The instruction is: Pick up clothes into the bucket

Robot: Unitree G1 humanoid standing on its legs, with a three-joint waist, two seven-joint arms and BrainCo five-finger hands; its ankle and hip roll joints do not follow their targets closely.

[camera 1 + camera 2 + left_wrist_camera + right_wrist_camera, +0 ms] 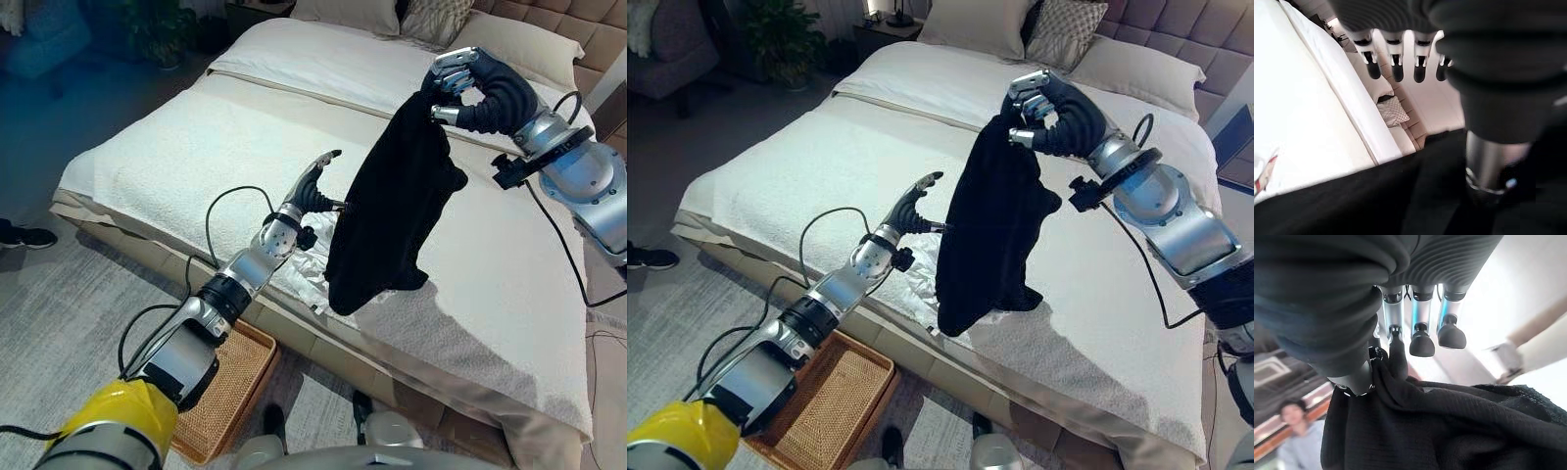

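The right hand [1043, 108] was raised above the bed [196, 147] and its fingers were curled around the top edge of a black garment [392, 211], so the hand was gripping it. In the right wrist view the thumb and one finger [1397, 350] pinched a fold of the black cloth, while the other fingers hung just above it without touching. The garment hung down from this hand in a long loose shape, and its lower end reached the white bedcover near the front edge of the bed, just beside some white, crumpled material [299, 274] lying there; I could not tell what that was. The left hand [315, 186] was stretched toward the hanging garment from the robot's left side, with its fingers straight and relaxed, holding nothing. Its fingertips pointed level, toward the head of the bed, and the hand was just beside the left edge of the cloth; whether it touched the cloth, I could not tell. In the left wrist view the straight fingers [1396, 68] showed with the black cloth spread below them. A woven brown basket [828, 401] stood on the grey floor [59, 294] in front of the bed, under the left arm, well below the garment. Pillows [1063, 29] lay at the head of the bed. A person's dark shoe [24, 236] showed on the floor at the left side.
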